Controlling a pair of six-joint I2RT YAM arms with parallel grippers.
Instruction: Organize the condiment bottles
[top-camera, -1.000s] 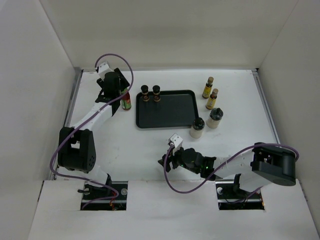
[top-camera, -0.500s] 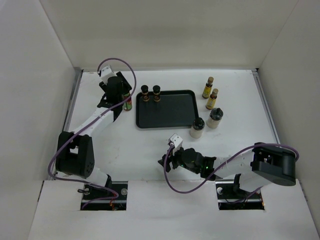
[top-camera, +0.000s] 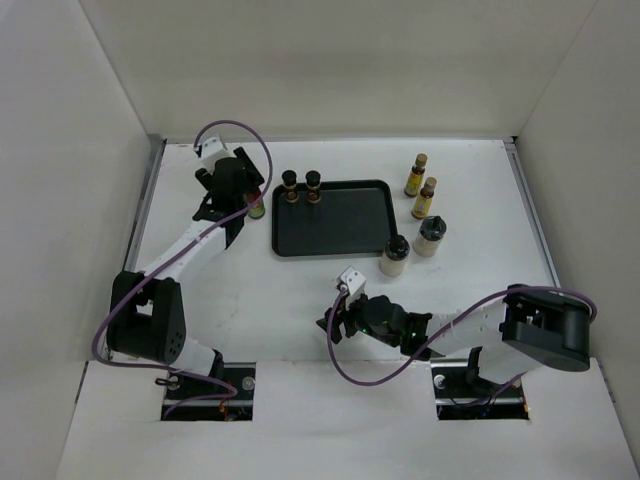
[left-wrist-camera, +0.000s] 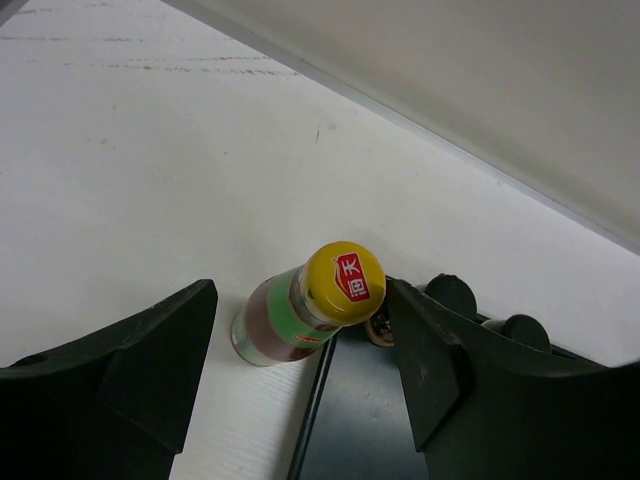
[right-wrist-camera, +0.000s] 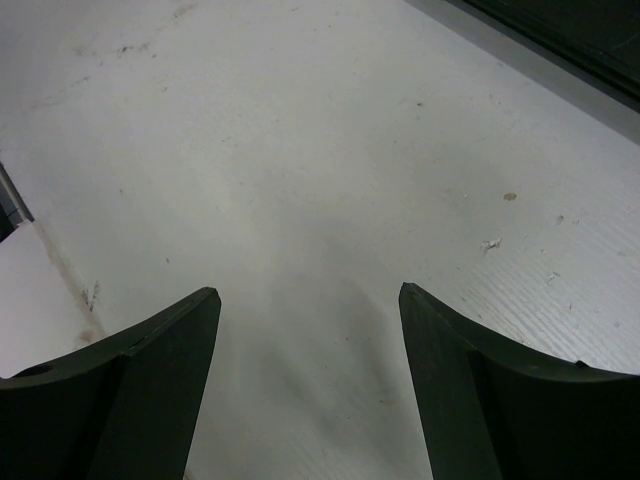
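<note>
The red bottle (left-wrist-camera: 300, 318) with a green label and yellow cap stands on the table beside the tray's left edge; it also shows in the top view (top-camera: 256, 208). My left gripper (left-wrist-camera: 300, 295) is open, its fingers on either side of the bottle, with the cap close to the right finger. Two short dark black-capped bottles (top-camera: 289, 187) (top-camera: 313, 186) stand at the tray's far left edge. Two slim yellow-labelled bottles (top-camera: 416, 175) (top-camera: 426, 198) and two squat pale jars (top-camera: 395, 255) (top-camera: 431, 237) stand right of the tray. My right gripper (top-camera: 335, 325) is open and empty over bare table (right-wrist-camera: 310, 295).
The flat black tray (top-camera: 340, 225) lies mid-table; its edge shows in the left wrist view (left-wrist-camera: 345, 420). White walls close in the table at the back and both sides. The left arm's purple cable (top-camera: 225, 128) loops above its wrist.
My left gripper has shifted slightly towards the table's front over the red bottle, and its arm has swung. The bottle and the right arm have not moved.
</note>
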